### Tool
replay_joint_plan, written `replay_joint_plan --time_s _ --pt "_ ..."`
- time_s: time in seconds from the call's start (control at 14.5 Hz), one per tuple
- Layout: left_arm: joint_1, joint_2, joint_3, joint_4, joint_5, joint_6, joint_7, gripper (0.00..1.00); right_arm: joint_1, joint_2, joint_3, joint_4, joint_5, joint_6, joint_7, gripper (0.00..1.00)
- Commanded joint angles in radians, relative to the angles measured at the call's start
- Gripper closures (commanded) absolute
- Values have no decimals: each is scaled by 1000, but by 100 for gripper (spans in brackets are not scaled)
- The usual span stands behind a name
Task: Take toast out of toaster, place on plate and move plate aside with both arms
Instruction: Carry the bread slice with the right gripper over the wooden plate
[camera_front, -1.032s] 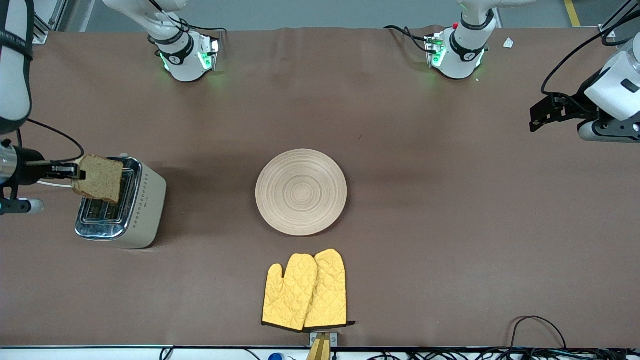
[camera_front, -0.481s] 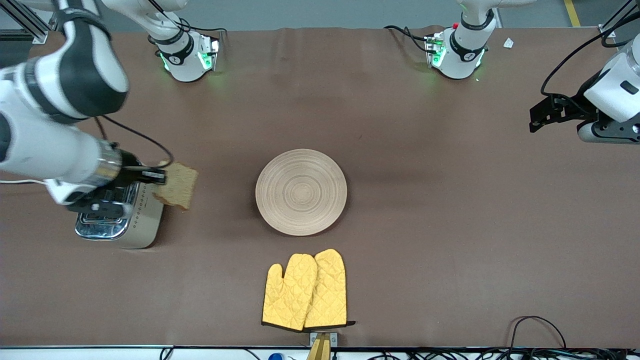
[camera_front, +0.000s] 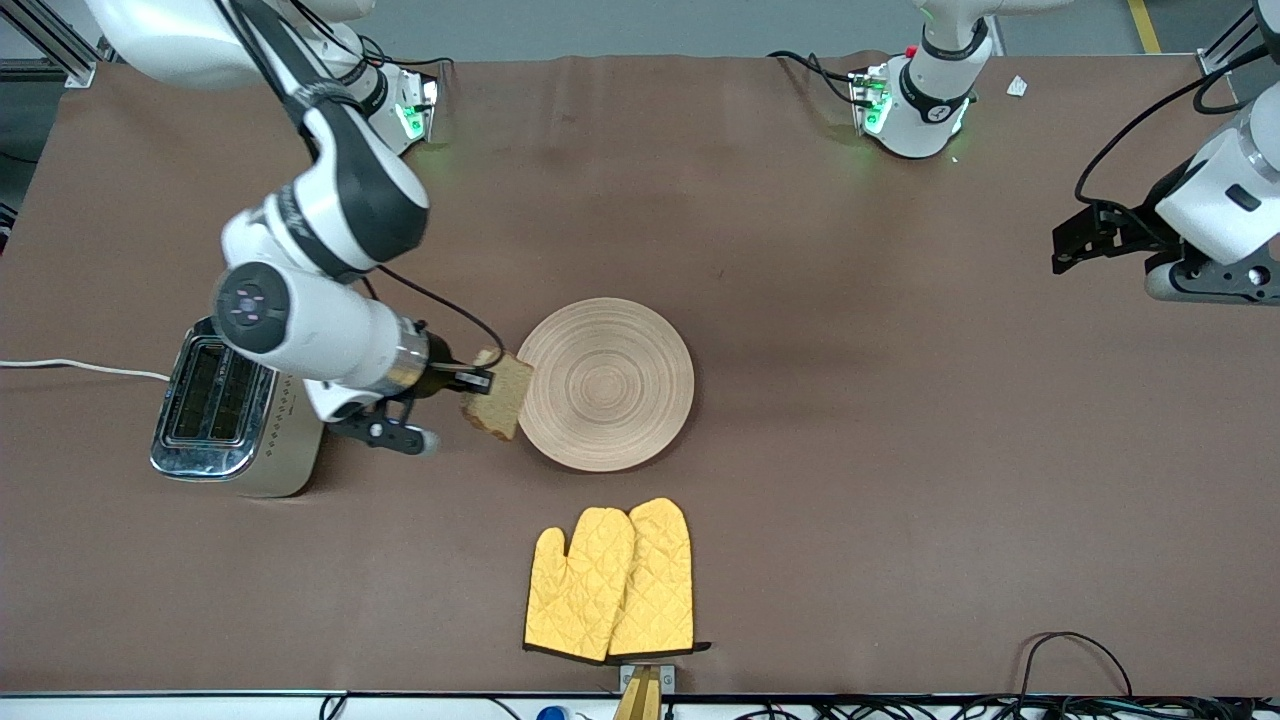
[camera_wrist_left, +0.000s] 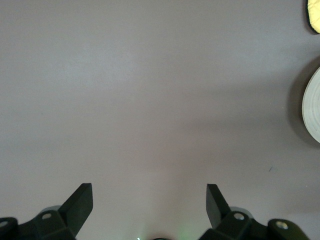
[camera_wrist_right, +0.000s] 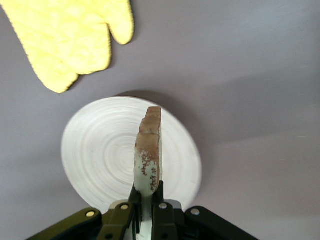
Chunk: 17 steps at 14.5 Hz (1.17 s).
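Observation:
My right gripper (camera_front: 478, 381) is shut on the toast (camera_front: 499, 393), a brown wholegrain slice held on edge in the air over the rim of the plate (camera_front: 615, 390) toward the right arm's end. In the right wrist view the toast (camera_wrist_right: 148, 152) stands edge-on between the pads (camera_wrist_right: 148, 197) with the round light-wood plate (camera_wrist_right: 100, 150) under it. My left gripper (camera_front: 1072, 240) is open and empty over bare table at the left arm's end; its fingers (camera_wrist_left: 80, 202) show spread wide, with the plate's edge (camera_wrist_left: 312, 110) at the frame border.
A silver toaster (camera_front: 235, 410) stands toward the right arm's end, its white cord (camera_front: 80, 366) running off the table. Two yellow oven mitts (camera_front: 612, 580) lie nearer the front camera than the plate; they also show in the right wrist view (camera_wrist_right: 65, 35).
My right arm has carried the toast from above the toaster sideways to the plate's rim. The left arm has barely moved.

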Motion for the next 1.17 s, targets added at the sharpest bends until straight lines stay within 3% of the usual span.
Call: replay_joint_plan --time_s 0.0,0.14,0.28,0.41,0.55,0.76,0.96,1.1 --pt "3 16 1 13 -3 -13 17 0 5 47 55 -8 8 110 120 88" --pt "12 30 1 11 -16 -12 20 0 14 81 76 -9 8 167 177 82" --pt "18 58 -1 11 -19 8 21 0 23 92 76 -24 5 173 184 59" --pt "21 84 -1 11 -74 31 23 0 22 92 76 -26 7 167 184 0" --pt "61 114 -1 10 -195 45 29 0 20 90 76 -18 8 161 184 0" --pt "66 166 -1 5 -282 106 50 0 11 67 75 -11 -5 156 170 0" --pt "87 242 -1 -33 -411 203 246 0 -24 12 64 0 -70 117 135 0" --pt "90 288 -1 -79 -515 267 354 0 -36 -14 14 32 -99 26 13 0"
